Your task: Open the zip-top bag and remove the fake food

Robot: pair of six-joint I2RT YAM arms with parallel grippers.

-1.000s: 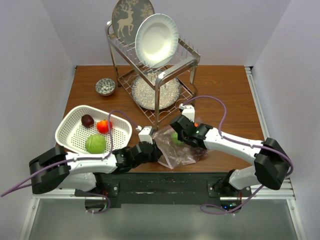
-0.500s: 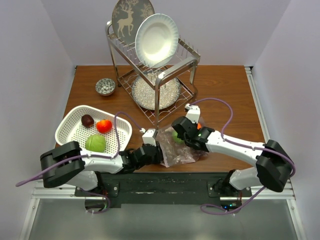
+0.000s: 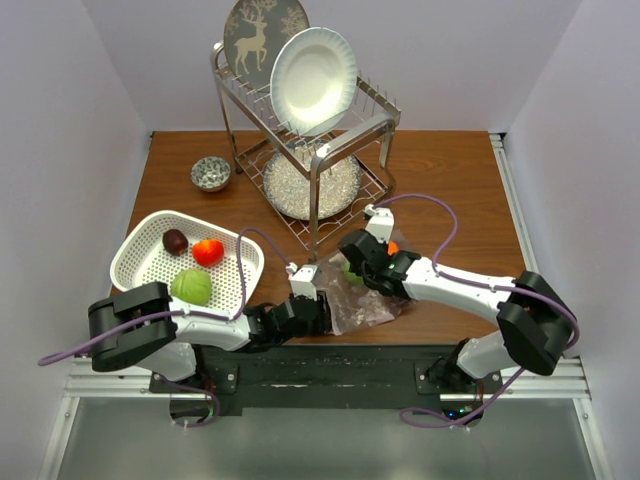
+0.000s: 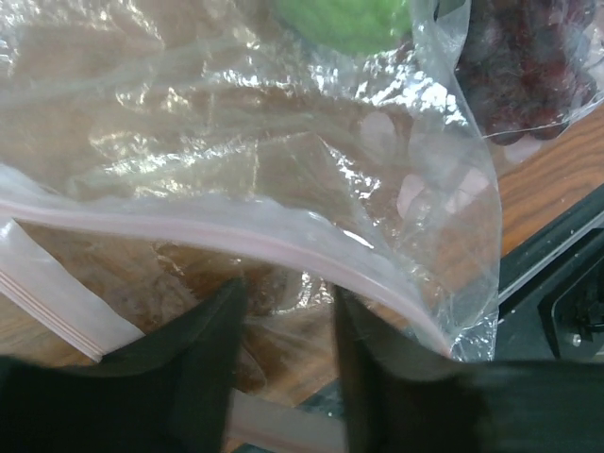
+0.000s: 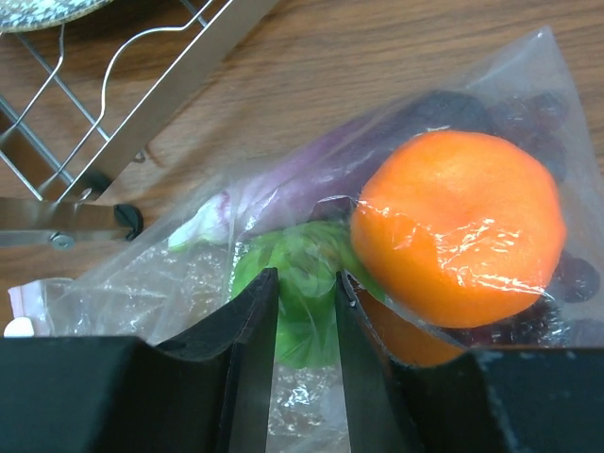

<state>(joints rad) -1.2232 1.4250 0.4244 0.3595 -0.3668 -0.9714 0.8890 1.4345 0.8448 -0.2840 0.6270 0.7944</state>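
The zip-top bag [image 3: 368, 303] lies crumpled near the table's front edge, between my two grippers. In the right wrist view the bag [image 5: 170, 274] holds an orange fruit [image 5: 453, 236], a green lime [image 5: 302, 269] and purple grapes [image 5: 533, 118]. My right gripper [image 5: 302, 293] is on top of the bag, its fingers close together on the plastic over the lime. My left gripper [image 4: 288, 311] is open at the bag's mouth, with the pinkish zip strip [image 4: 236, 241] running across its fingers and loose plastic between them. The lime [image 4: 349, 19] and grapes [image 4: 528, 75] lie deeper inside.
A white perforated basket [image 3: 130, 255] at the left holds a green cabbage ball [image 3: 190, 287], a red fruit [image 3: 207, 251] and a dark purple piece [image 3: 175, 240]. A dish rack [image 3: 310, 170] with plates stands behind the bag. A small patterned bowl [image 3: 211, 172] sits at the back left.
My left gripper has stayed at the bag's mouth, moving only slightly right and down. My right gripper has stayed on the bag, shifting only slightly.
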